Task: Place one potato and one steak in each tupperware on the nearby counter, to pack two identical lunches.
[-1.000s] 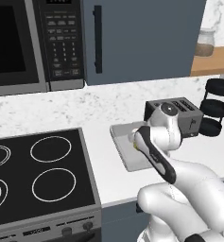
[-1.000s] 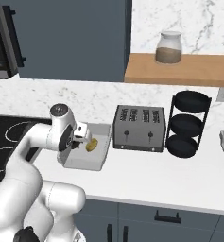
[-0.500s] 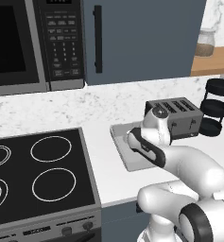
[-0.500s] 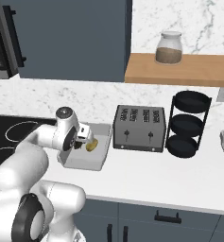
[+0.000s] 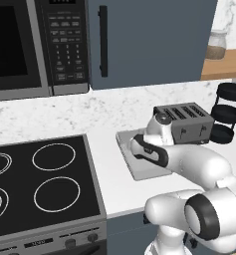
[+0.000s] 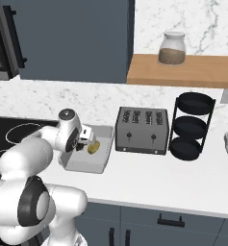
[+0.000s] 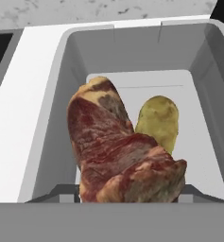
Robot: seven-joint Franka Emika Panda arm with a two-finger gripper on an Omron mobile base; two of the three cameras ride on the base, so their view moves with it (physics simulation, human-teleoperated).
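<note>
Simulated kitchen: plain white counter below a grey-speckled marble-look wall and over dark blue-grey cabinet fronts, with a black glass stovetop at its 9 o'clock end and a microwave above that.

On the counter I see a shallow pale grey-white rectangular tupperware, just beside the dark slotted toaster, which stands at its 3 o'clock in the right base view. A black three-tier round rack stands further toward 3 o'clock. A glass jar sits on the wooden shelf above.

The two-finger gripper hangs over the tupperware. In the hand view a red marbled raw steak sits between the finger tips, which are mostly covered by the meat, so I read the jaws as closed on it at a middling width. Whether the steak's far end touches the tray floor I cannot tell.

A yellow-brown potato lies on the tray floor, at 2 o'clock of the steak and partly hidden behind it. From the left base view the arm covers most of the tupperware.
</note>
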